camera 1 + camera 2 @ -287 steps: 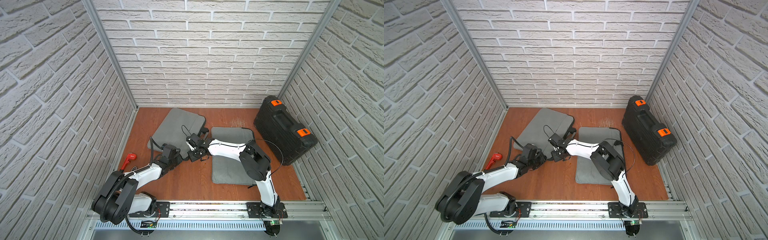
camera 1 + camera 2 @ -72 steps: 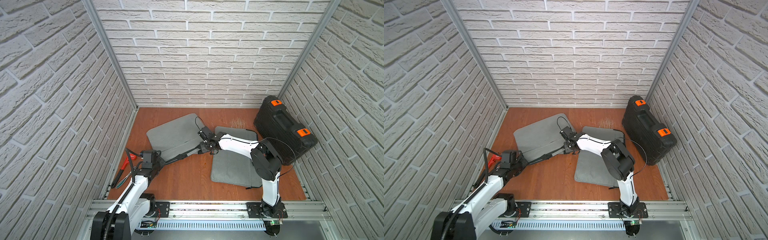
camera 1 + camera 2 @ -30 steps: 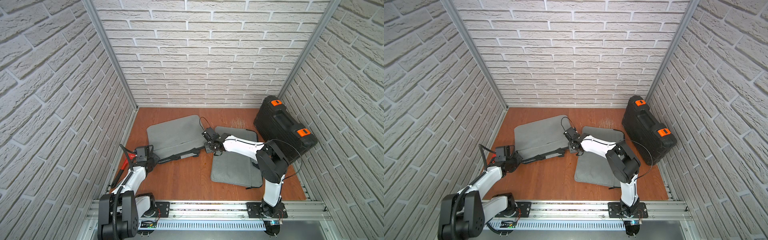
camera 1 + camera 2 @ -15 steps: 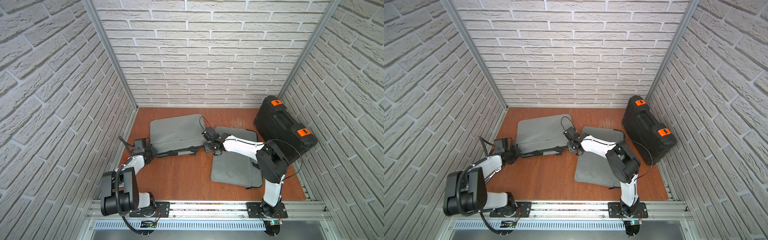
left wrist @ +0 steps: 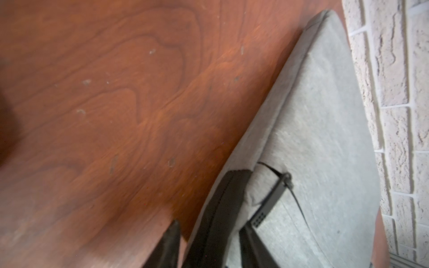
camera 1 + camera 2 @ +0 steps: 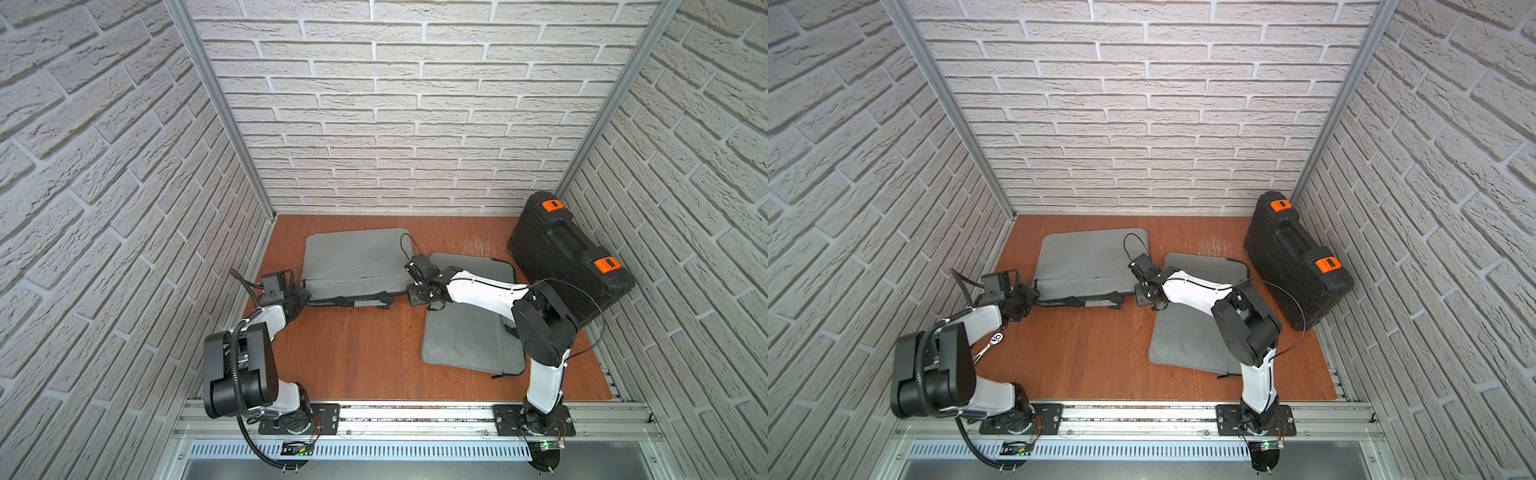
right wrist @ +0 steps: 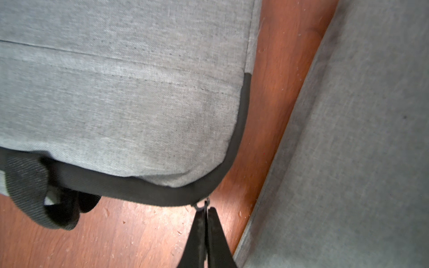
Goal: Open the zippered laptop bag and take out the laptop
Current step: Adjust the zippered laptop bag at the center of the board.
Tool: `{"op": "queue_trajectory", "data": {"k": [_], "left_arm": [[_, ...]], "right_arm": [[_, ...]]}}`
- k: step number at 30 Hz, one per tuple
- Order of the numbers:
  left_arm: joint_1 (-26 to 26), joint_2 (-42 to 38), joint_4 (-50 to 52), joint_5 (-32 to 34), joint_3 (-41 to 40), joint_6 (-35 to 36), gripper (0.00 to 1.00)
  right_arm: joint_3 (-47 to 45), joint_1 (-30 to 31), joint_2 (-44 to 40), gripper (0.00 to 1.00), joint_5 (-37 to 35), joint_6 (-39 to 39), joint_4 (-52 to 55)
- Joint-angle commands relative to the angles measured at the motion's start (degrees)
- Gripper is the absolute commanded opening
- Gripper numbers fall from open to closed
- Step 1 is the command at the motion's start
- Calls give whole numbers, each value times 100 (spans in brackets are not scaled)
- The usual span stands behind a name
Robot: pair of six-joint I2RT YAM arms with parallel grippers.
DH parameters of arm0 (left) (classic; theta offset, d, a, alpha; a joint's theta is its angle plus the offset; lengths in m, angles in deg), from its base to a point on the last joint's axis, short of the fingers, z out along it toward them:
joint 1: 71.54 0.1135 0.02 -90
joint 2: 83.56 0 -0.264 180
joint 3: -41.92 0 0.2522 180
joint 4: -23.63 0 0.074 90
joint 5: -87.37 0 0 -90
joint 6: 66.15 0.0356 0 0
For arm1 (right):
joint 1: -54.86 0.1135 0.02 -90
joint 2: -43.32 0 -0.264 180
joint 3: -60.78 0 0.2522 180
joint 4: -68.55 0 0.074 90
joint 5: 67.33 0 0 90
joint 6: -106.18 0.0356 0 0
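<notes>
The grey zippered laptop bag (image 6: 357,255) lies flat at the back left of the wooden floor in both top views, its black zipper edge and carry straps (image 6: 353,300) facing the front. My left gripper (image 6: 306,296) is at the bag's near left corner. In the left wrist view it is open (image 5: 211,243), its jaws astride the black edge (image 5: 222,204) without pressing it. My right gripper (image 6: 409,289) sits at the near right corner, shut (image 7: 205,215) on the zipper pull (image 7: 201,205). The laptop is hidden.
A second grey sleeve (image 6: 469,332) lies under my right arm, close beside the bag. A black tool case (image 6: 569,257) with orange latches stands against the right wall. A ratchet wrench (image 6: 988,345) lies by my left arm near the left wall.
My left gripper moved toward the left wall and a little back with the bag's corner, swinging the bag square to the back wall, then opened its jaws. My right gripper stayed shut on the zipper pull.
</notes>
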Motion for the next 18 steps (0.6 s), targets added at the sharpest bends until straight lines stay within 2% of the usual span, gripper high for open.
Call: {"op": "queue_trajectory", "data": {"k": [1,3,7,12,18], "left_arm": [[54,-427,-155,-136,-36,-79,62],[54,-654,38,-180,-75,-95,69],[38,-1223,518,-166,-214,-159,96],[-272,-1991,993,-60,-391,-306,98],[-1657,-2301,1249,608,-449,-653,98]], "right_arm": [[-49,-20,0,6,105,78,-18],[-56,-3,6,5,159,82,-35],[-91,71,-6,6,210,95,-62],[-150,177,-43,6,227,130,-70],[-280,323,-126,6,387,248,-250]]}}
